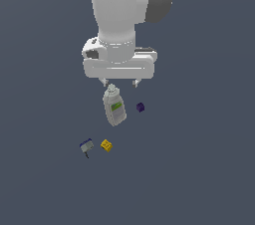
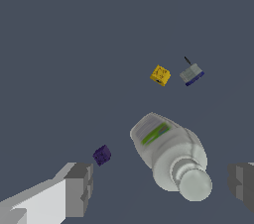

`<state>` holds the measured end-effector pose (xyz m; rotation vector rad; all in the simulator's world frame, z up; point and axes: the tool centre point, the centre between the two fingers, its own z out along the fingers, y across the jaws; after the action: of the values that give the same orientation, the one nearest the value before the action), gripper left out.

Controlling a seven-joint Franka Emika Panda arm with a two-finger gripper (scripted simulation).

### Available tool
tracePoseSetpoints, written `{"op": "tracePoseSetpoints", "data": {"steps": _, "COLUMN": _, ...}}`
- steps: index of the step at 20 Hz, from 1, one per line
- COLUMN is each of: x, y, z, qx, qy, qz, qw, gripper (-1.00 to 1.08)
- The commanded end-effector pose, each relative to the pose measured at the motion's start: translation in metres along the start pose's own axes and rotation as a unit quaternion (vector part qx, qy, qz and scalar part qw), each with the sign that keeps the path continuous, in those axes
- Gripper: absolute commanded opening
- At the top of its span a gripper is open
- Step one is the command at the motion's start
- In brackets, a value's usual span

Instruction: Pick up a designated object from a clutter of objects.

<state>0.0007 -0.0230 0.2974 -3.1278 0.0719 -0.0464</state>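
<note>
The purple cube (image 1: 140, 107) sits on the dark counter (image 1: 199, 169), just beside the white bottle (image 1: 114, 108) on the exterior view's right, a small gap between them. It stands free, nothing resting on it. In the wrist view the purple cube (image 2: 101, 155) lies close to one of the fingers (image 2: 79, 188), off the line between the two, while the white bottle (image 2: 168, 156) fills most of the space between them, its cap pointing up toward the camera.

The gripper (image 1: 119, 83) hangs above the bottle's cap with its fingers spread wide and holding nothing. As it hangs, a straight descent would likely close on the bottle, not the cube, so a shift toward the exterior view's right seems needed first; the bottle's closeness leaves little room for the inner finger.

Well apart, nearer the camera in the exterior view, lie the yellow block (image 1: 106, 145) and, left of it, the grey-and-blue item (image 1: 86, 146), clear of the approach.
</note>
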Motion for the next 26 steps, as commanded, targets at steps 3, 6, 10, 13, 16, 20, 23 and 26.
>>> {"op": "tracePoseSetpoints", "data": {"steps": 3, "x": -0.004, "y": -0.010, "z": 0.029, "qx": -0.004, "qy": -0.002, "qz": -0.030, "qw": 0.9995, "gripper": 1.00}}
{"op": "tracePoseSetpoints", "data": {"steps": 6, "x": -0.010, "y": -0.019, "z": 0.054, "qx": -0.007, "qy": -0.004, "qz": -0.057, "qw": 0.9984, "gripper": 1.00}}
{"op": "tracePoseSetpoints", "data": {"steps": 10, "x": -0.022, "y": -0.033, "z": 0.093, "qx": -0.010, "qy": -0.007, "qz": -0.100, "qw": 0.9949, "gripper": 1.00}}
{"op": "tracePoseSetpoints", "data": {"steps": 13, "x": -0.035, "y": -0.044, "z": 0.122, "qx": -0.011, "qy": -0.009, "qz": -0.135, "qw": 0.9908, "gripper": 1.00}}
{"op": "tracePoseSetpoints", "data": {"steps": 16, "x": -0.049, "y": -0.055, "z": 0.149, "qx": -0.010, "qy": -0.011, "qz": -0.170, "qw": 0.9854, "gripper": 1.00}}
{"op": "tracePoseSetpoints", "data": {"steps": 20, "x": -0.069, "y": -0.067, "z": 0.179, "qx": -0.009, "qy": -0.013, "qz": -0.210, "qw": 0.9776, "gripper": 1.00}}
{"op": "tracePoseSetpoints", "data": {"steps": 23, "x": -0.082, "y": -0.074, "z": 0.196, "qx": -0.007, "qy": -0.014, "qz": -0.234, "qw": 0.9721, "gripper": 1.00}}
{"op": "tracePoseSetpoints", "data": {"steps": 26, "x": -0.093, "y": -0.080, "z": 0.208, "qx": -0.005, "qy": -0.015, "qz": -0.252, "qw": 0.9675, "gripper": 1.00}}
